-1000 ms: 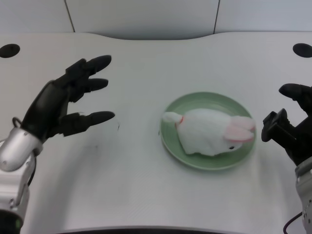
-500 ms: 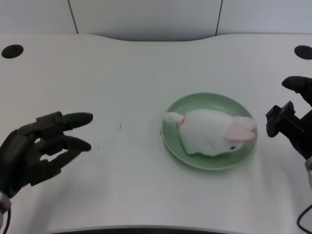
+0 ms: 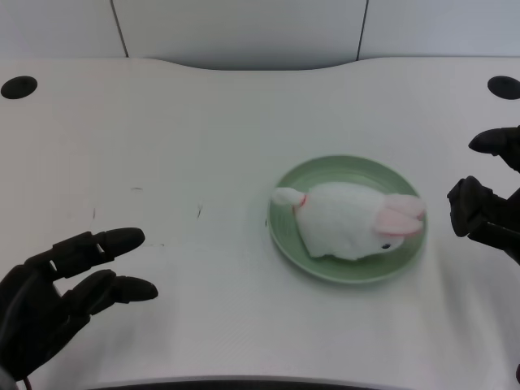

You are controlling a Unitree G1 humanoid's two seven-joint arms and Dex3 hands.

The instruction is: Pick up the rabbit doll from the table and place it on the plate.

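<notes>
A white rabbit doll (image 3: pixel 351 221) with pink ears lies on its side on the green plate (image 3: pixel 349 166), right of the table's middle. Its ears point right and its tail end points left. My left hand (image 3: pixel 57 296) is low at the bottom left corner, far from the plate, with its fingers apart and nothing in them. My right hand (image 3: pixel 491 207) shows at the right edge, just beside the plate, apart from it.
The white table (image 3: pixel 203 122) has two dark round holes, one at the back left (image 3: pixel 18 86) and one at the back right (image 3: pixel 504 87). A light wall panel runs behind the table's far edge.
My left hand has drawn back and down toward the bottom left corner, away from the plate, its fingers still apart. The doll and plate have not moved.
</notes>
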